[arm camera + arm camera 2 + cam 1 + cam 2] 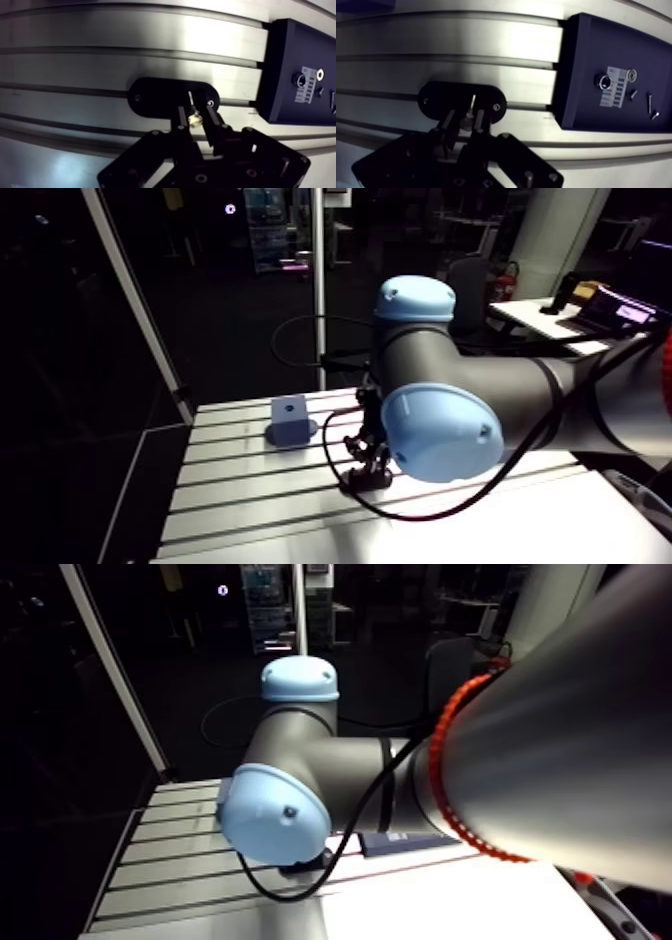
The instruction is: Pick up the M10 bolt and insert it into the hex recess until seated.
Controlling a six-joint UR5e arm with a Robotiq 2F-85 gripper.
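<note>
In the wrist view my gripper (pixel 196 120) is shut on a small brass-coloured bolt (pixel 195 119), held between the two dark fingers (pixel 181 120). The bolt's thin bright shank points down at a black oval plate (pixel 160 97) that lies on the slotted aluminium table (pixel 150 65). The plate has a small screw near each end. Any hex recess in it is hidden under the bolt and fingers. In the arm view the gripper (pixel 366 468) stands low over that same plate (pixel 366 481), partly behind the blue joint cap.
Beside the gripper lies a dark rectangular tray (pixel 586 60) with a scale label, a nut, a flat washer and a few small screws (pixel 651 107). A grey cube (pixel 290 418) with a hole in its face stands further back on the table.
</note>
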